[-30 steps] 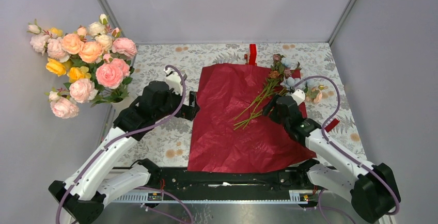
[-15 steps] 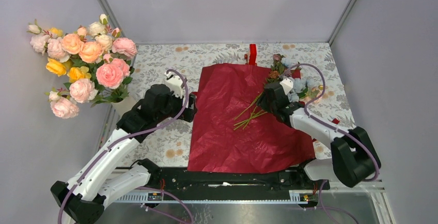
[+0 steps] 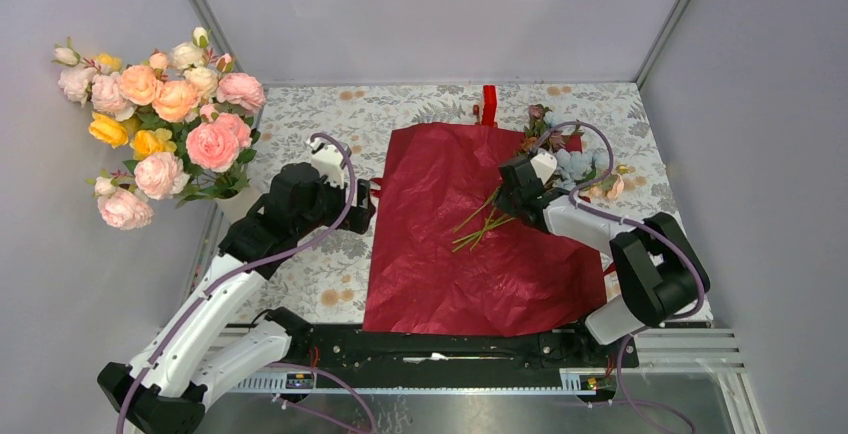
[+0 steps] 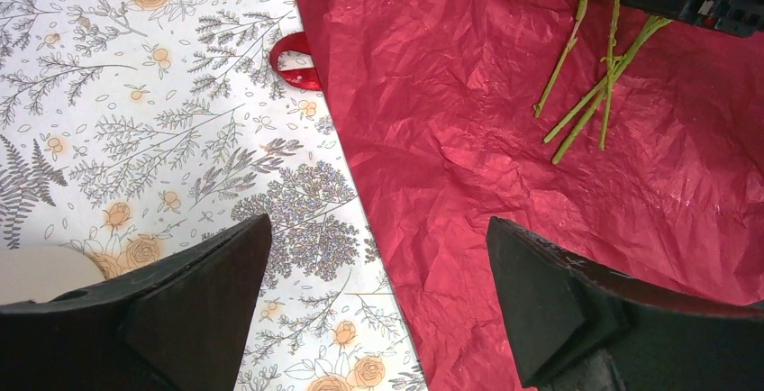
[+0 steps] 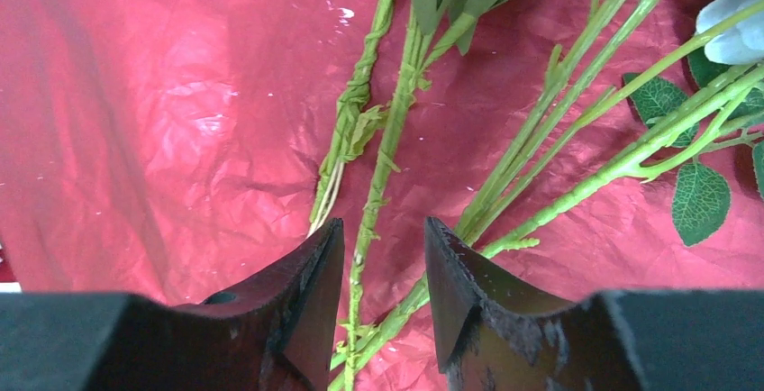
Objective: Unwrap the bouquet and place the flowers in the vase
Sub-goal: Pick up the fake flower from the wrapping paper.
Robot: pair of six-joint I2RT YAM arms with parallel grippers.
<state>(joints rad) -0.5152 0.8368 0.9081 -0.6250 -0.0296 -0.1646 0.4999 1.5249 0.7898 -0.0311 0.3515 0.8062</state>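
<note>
The bouquet is unwrapped: its dark red crinkly paper [image 3: 450, 254] lies flat on the table. The flowers [image 3: 560, 149] rest on its far right part, their green stems [image 5: 387, 148] pointing toward the middle. My right gripper [image 3: 508, 194] is low over the stems, its jaws [image 5: 383, 229] narrowed but still apart, with a couple of stems between the fingers. My left gripper [image 3: 368, 206] hovers wide open over the paper's left edge [image 4: 360, 220], holding nothing. A sliver of the white vase [image 3: 232, 202] shows left of the left arm, and as a pale curve [image 4: 36, 274] in the left wrist view.
A large bunch of peach, pink and yellow roses [image 3: 165, 119] stands at the far left. A small red upright object [image 3: 489, 104] sits at the back edge. A loop of red ribbon [image 4: 295, 62] lies by the paper's left side. Grey walls close the table.
The right gripper has moved away from the near edge and leftward along the stems, and its jaws have narrowed around them. The left arm has barely shifted.
</note>
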